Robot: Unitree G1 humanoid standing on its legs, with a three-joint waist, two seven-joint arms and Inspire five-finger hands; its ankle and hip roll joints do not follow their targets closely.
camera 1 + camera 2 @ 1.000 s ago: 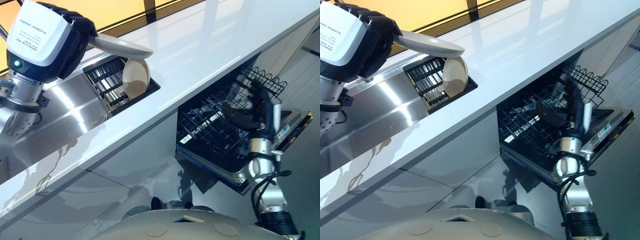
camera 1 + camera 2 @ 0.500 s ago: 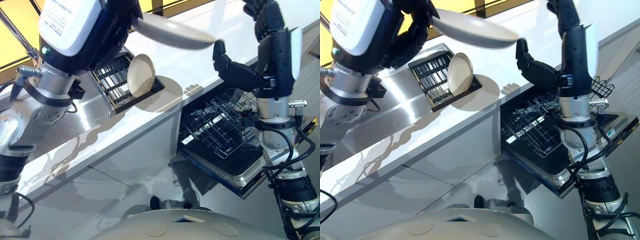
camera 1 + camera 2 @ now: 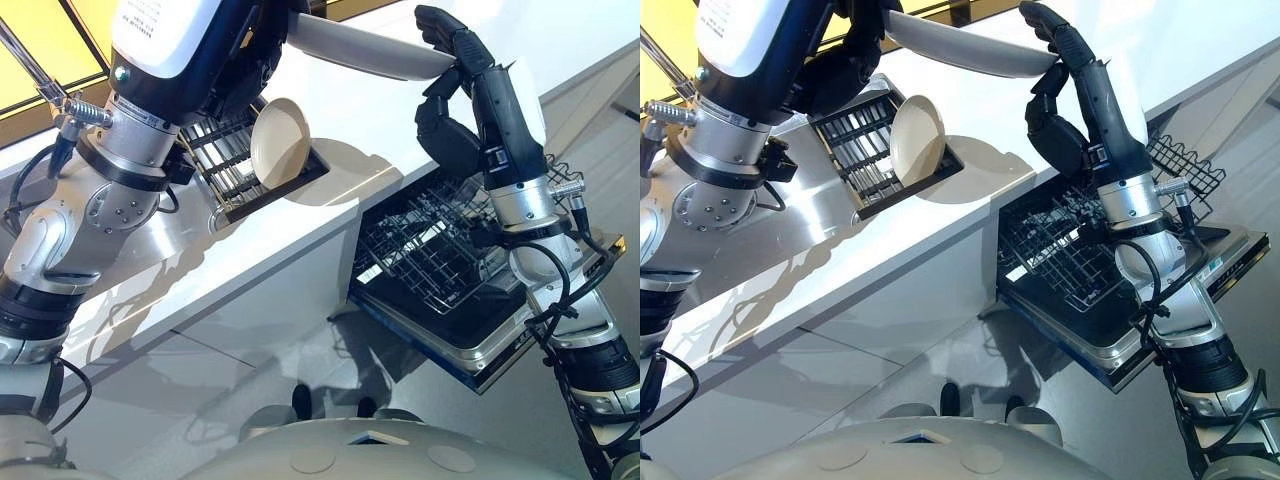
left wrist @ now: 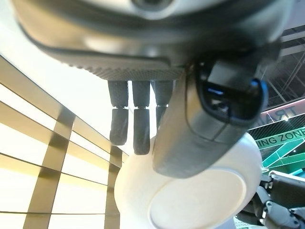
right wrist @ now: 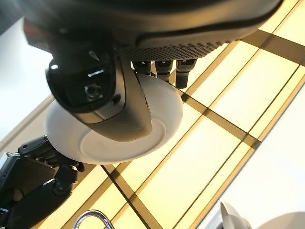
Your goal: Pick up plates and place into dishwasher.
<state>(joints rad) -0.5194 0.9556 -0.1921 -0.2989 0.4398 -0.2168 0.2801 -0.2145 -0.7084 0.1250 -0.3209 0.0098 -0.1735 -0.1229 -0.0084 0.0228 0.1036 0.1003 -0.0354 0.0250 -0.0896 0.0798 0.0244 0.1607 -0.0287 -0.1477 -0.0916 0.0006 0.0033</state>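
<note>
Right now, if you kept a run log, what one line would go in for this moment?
step: plate handover | left hand: gripping plate | right hand: open at plate's far rim | second plate: upright in sink rack | dishwasher rack: pulled out

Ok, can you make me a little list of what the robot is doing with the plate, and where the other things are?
plate in the air: white plate, held above the counter
left hand: gripping one edge of that plate
right hand: fingers and thumb open at the opposite edge
second plate: standing on edge in the sink rack
dishwasher rack: pulled out below the counter, no plates seen in it
</note>
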